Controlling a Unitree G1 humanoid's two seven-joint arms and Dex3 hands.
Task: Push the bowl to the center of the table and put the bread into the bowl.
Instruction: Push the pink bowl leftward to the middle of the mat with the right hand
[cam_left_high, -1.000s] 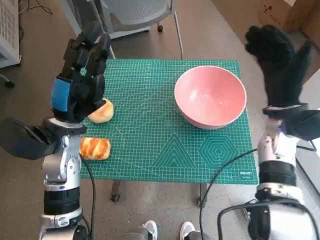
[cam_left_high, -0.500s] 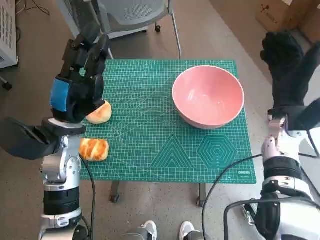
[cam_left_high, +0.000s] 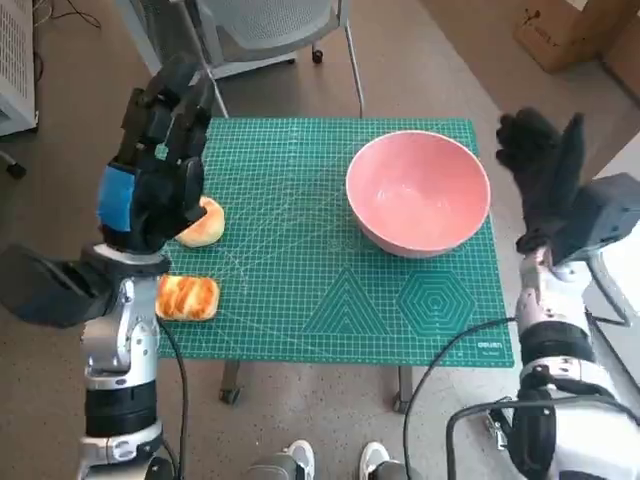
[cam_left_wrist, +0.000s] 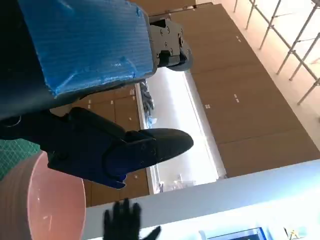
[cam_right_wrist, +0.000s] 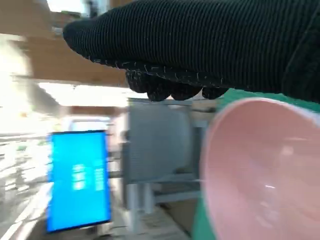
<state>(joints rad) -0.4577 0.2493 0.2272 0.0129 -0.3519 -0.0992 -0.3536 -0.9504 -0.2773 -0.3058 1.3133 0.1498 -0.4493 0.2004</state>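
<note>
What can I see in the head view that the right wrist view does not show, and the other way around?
Only the head view shows the two pieces of bread, a round bun and a glazed pastry, both on the green mat, and the left hand raised above the bun. Only the right wrist view shows a bright blue screen in the blurred room. Both show the empty pink bowl and the gloved right hand beside it; its fingers are spread and hold nothing.

Left hand (cam_left_high: 150, 175) raised, empty; right hand (cam_left_high: 540, 170) spread.
</note>
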